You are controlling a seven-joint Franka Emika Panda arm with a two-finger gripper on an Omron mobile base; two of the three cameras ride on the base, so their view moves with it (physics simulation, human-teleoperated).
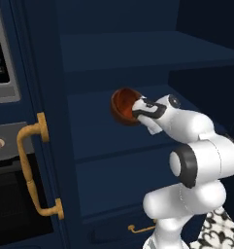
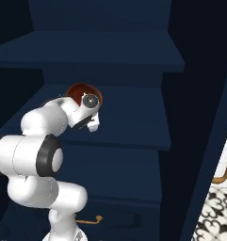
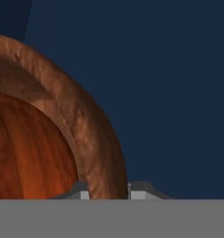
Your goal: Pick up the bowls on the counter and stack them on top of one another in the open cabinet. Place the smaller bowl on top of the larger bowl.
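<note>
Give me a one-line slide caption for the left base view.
Arm reaches into the open cabinet, gripper holding a brown bowl tilted on edge by its rim above a navy shelf.

Both base views face the open cabinet [image 1: 118, 73]; hand view close.

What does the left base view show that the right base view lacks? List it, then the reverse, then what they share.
Left base view alone: the cabinet door's long curved brass handle at left, a grey appliance panel beside it, and the bowl's open, darker inside turned toward the camera. Right base view alone: the bowl's rim peeking from behind the wrist, and a brass handle end at the right edge. Both: the gripper shut on the bowl, held tilted over a navy shelf of the open cabinet, the lower drawer's brass pull, and a black-and-white patterned floor.
</note>
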